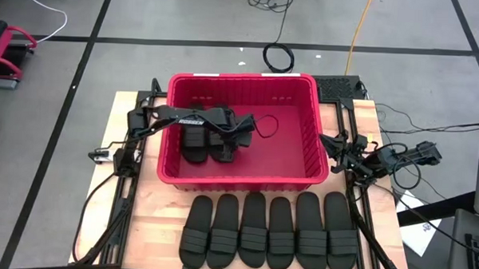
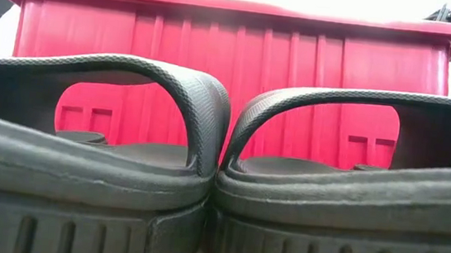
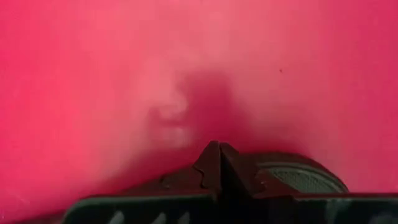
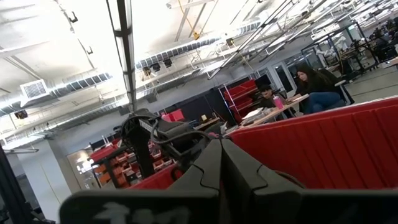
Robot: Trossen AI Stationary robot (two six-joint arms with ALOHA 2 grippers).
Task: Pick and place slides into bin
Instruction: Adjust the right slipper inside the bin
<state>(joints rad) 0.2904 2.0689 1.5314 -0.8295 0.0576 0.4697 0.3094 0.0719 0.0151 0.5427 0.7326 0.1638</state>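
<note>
The red bin (image 1: 245,91) stands at the middle of the wooden table (image 1: 141,219). Two black slides (image 1: 209,145) lie side by side on its floor, toward its left side. The left arm reaches over the bin's left wall, and the left gripper (image 1: 241,128) hangs inside, just above and to the right of that pair. In the left wrist view its fingers (image 3: 211,168) are pressed together with nothing between them, and a slide (image 3: 298,177) lies right beside the tips on the red floor. Six more slides (image 1: 270,231) lie in a row on the table in front of the bin, touching one another. The right gripper (image 1: 335,146) rests outside the bin's right wall, its fingers (image 4: 214,168) closed together and empty.
</note>
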